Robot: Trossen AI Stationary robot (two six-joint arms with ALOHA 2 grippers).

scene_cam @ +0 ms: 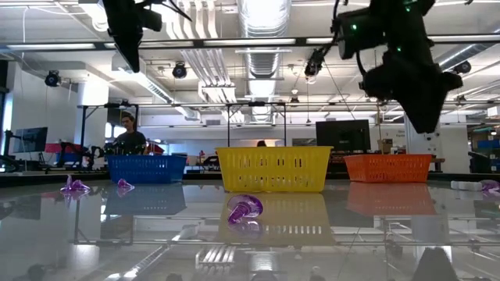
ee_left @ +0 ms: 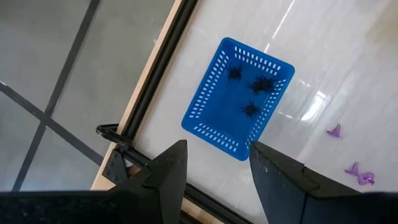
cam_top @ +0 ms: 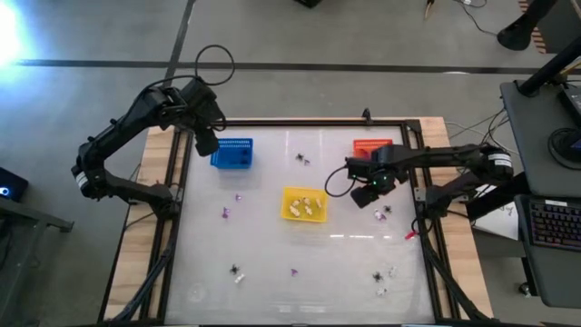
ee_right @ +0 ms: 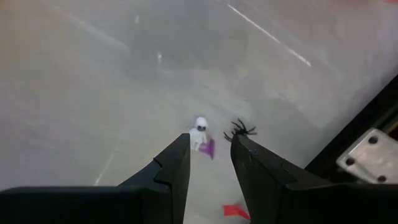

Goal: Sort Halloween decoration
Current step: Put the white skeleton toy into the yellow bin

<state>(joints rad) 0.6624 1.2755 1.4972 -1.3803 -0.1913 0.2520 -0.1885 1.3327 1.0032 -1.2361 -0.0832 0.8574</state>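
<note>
The right gripper (ee_right: pixel 210 158) hangs above the table with its fingers apart and nothing between them — a small cluster of trinkets lies just ahead of the tips: a white skeleton figure (ee_right: pixel 199 132), a purple piece (ee_right: pixel 209 148) touching it, and a black spider (ee_right: pixel 242 129) just beside. In the overhead view this gripper (cam_top: pixel 367 193) sits between the yellow basket (cam_top: pixel 303 204) and the orange basket (cam_top: pixel 371 145). The left gripper (ee_left: pixel 214 163) waits open and empty high over the blue basket (ee_left: pixel 239 99), which holds three black spiders (ee_left: pixel 260 84). Cream pieces (cam_top: pixel 309 207) already lie in the yellow basket, while purple, black and white trinkets remain scattered across the table. This looks like the approach to a pick — the next move calls for descending on one piece only, which is awkward because the white and purple ones touch.
</note>
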